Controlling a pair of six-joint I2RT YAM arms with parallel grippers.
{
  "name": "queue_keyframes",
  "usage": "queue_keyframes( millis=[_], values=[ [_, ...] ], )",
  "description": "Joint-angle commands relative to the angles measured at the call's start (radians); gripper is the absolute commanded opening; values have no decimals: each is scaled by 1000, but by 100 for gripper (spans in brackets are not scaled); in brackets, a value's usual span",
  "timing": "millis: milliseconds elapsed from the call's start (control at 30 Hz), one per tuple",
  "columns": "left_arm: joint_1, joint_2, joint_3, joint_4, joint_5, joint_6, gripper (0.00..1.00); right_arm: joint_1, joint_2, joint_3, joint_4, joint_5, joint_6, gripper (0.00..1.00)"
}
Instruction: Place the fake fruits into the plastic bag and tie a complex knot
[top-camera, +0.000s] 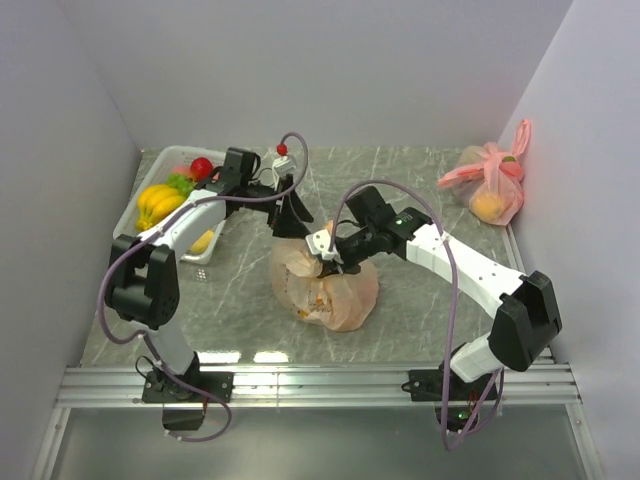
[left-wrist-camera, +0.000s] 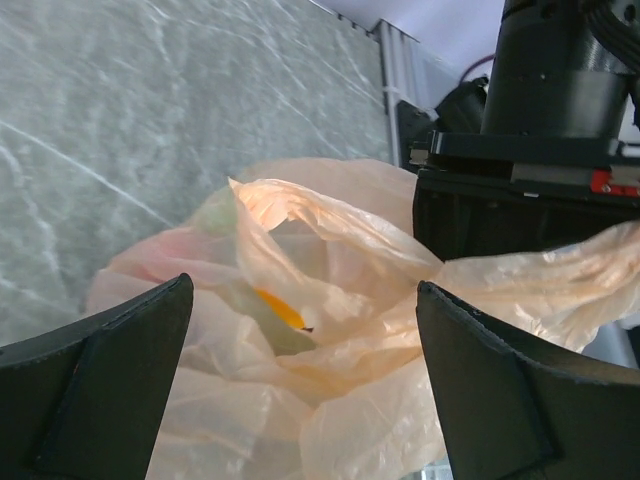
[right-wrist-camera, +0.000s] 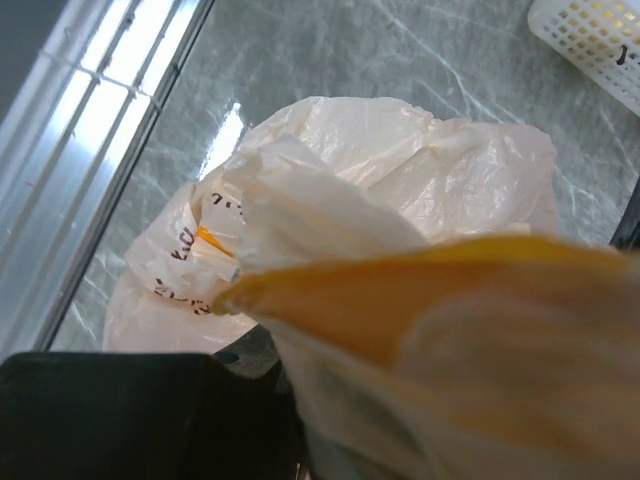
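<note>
The peach-orange plastic bag sits bulging at the table's middle. Dim green and pink shapes show through its film. My left gripper hovers at the bag's far side, open wide. Its two black fingers stand either side of the crumpled bag mouth without touching it. My right gripper is shut on a stretched strip of the plastic bag at its top. More fake fruits, bananas, green grapes and a red apple, lie in the basket. The knot is out of view.
A white mesh basket stands at the far left, with its corner also in the right wrist view. A tied pink bag holding a yellow fruit rests by the right wall. An aluminium rail runs along the near edge.
</note>
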Motion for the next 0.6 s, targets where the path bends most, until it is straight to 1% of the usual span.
queue_keyframes(
  millis=[0,67,100,133,167,200,233,267,300,333,367,400,433,467,567],
  values=[
    [-25,28,44,53,94,-86,99,21,-31,-16,2,49,-83,0],
    [-37,53,50,53,120,-96,99,30,-33,-27,14,67,-97,0],
    [-43,62,61,40,152,-102,98,33,-39,-41,21,75,-103,0],
    [-46,79,68,20,166,-97,91,33,-45,-48,42,81,-111,0],
    [-52,88,74,-3,180,-85,87,33,-50,-58,54,86,-108,0],
    [-57,97,99,-40,202,-20,82,34,-57,-74,63,101,-111,0],
    [-58,117,120,-174,235,35,69,36,-62,-82,86,109,-118,0],
    [-60,132,148,-265,255,107,63,36,-65,-91,99,117,-117,0],
    [-60,151,233,-401,272,313,55,36,-68,-99,111,127,-112,0],
    [-58,201,290,-714,304,458,39,38,-68,-101,117,132,-115,0],
    [-52,235,352,-931,318,622,31,38,-68,-104,117,133,-118,0],
    [-49,267,431,-980,330,704,21,38,-74,-116,126,140,-115,0],
    [-38,273,435,-982,366,690,6,38,-79,-125,148,141,-115,0],
    [-8,260,420,-981,378,699,1,38,-85,-133,151,146,-126,0],
    [12,179,369,-977,311,803,0,39,-117,-179,197,149,-125,0]
  ],
)
